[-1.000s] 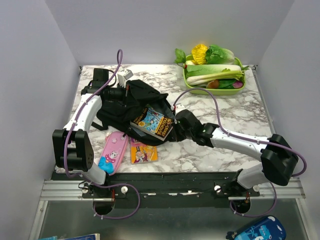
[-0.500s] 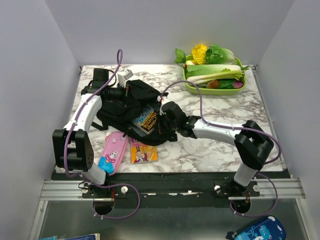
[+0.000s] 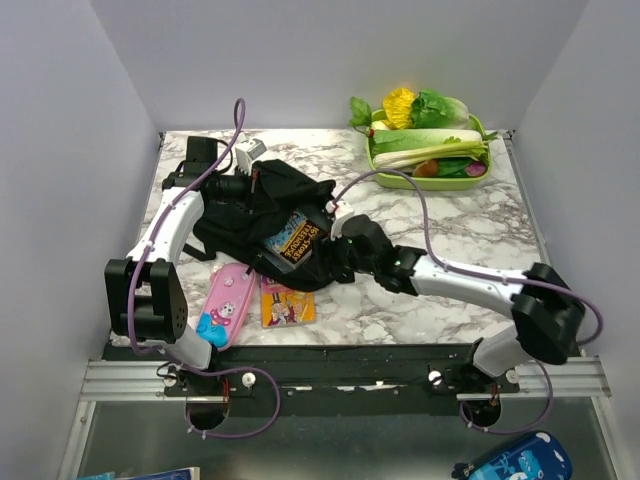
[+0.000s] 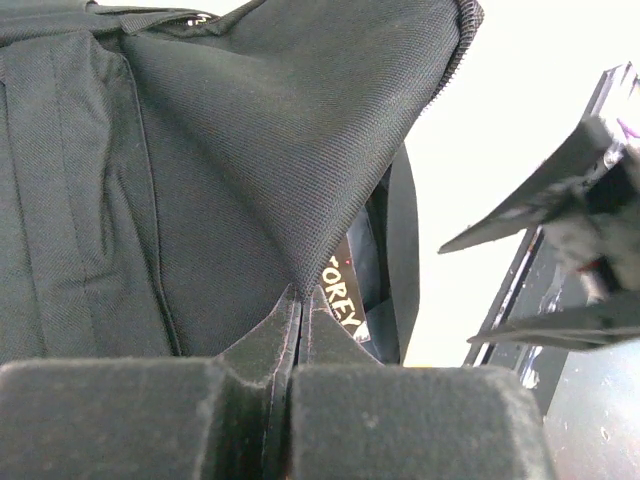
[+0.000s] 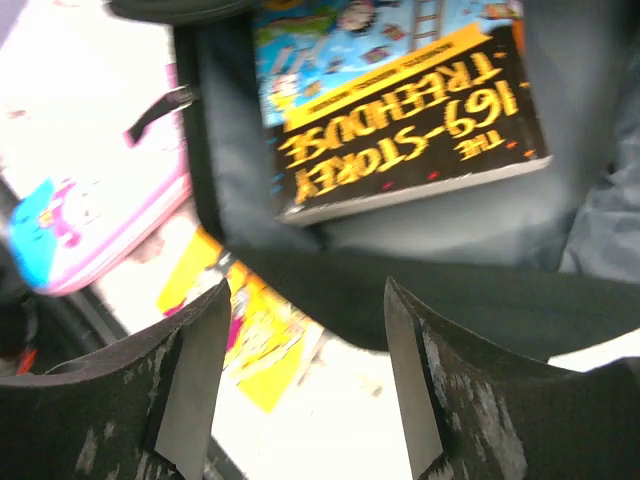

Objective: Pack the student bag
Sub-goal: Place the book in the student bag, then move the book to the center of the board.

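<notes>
The student bag (image 3: 262, 205) lies as a heap of black fabric at the table's left, its grey-lined mouth facing right. My left gripper (image 3: 254, 186) is shut on the bag's upper fabric edge (image 4: 250, 130) and holds it lifted; its pads (image 4: 330, 340) press together on the cloth. A blue and black "Treehouse" book (image 3: 292, 238) lies inside the mouth (image 5: 400, 110). My right gripper (image 3: 330, 247) stands open just outside the bag's black rim (image 5: 450, 300), with nothing between its fingers (image 5: 200, 360).
A pink pencil case (image 3: 228, 303) and a thin yellow book (image 3: 287, 302) lie on the marble in front of the bag. A green tray (image 3: 482, 181) of vegetables stands at the back right. The right arm stretches across the table's middle.
The right gripper carried the Treehouse book into the bag's mouth, let it go and opened, then drew back a little to the right. The left gripper kept its hold.
</notes>
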`<state>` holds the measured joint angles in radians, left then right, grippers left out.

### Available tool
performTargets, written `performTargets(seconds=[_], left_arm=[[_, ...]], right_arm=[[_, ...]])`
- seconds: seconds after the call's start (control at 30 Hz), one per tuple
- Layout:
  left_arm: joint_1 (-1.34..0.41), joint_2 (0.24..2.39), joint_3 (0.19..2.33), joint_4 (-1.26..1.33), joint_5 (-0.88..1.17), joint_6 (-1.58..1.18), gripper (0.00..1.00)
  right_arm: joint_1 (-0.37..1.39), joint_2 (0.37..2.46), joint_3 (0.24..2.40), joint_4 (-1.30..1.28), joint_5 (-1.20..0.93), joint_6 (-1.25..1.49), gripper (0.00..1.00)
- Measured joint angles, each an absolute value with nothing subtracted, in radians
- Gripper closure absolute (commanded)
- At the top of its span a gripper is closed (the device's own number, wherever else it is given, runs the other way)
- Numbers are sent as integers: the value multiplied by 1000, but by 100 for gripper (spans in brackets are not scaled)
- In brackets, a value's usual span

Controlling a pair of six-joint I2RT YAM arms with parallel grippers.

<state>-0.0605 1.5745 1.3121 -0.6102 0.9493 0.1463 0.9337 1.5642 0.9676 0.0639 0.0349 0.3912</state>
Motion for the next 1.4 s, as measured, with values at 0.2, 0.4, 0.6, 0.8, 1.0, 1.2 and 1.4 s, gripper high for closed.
performTargets(seconds=[0.2,0.4,0.6,0.8,1.0,1.2,1.4], left_arm=[[-61,1575,1312,-579,936,132,100],[-61,1582,1315,-555,934,106,100],[-61,1583,1315,-556,931,105,100],[-61,1581,1315,-562,931,109,100],[-61,1569,1315,-575,929,128,100],[-61,1547,1315,-585,923,149,100],[-61,1544,1312,-589,921,161,100]], right_arm=[[947,1406,886,37,-102,394,28],[986,1479,798,1,-183,429,29],[1067,1613,823,-10,-171,453,33],[1098,1711,923,-57,-30,501,36],[1113,1804,1056,-161,122,543,50],[1133,1823,1102,-223,191,577,92],[1133,1810,1091,-232,220,605,99]])
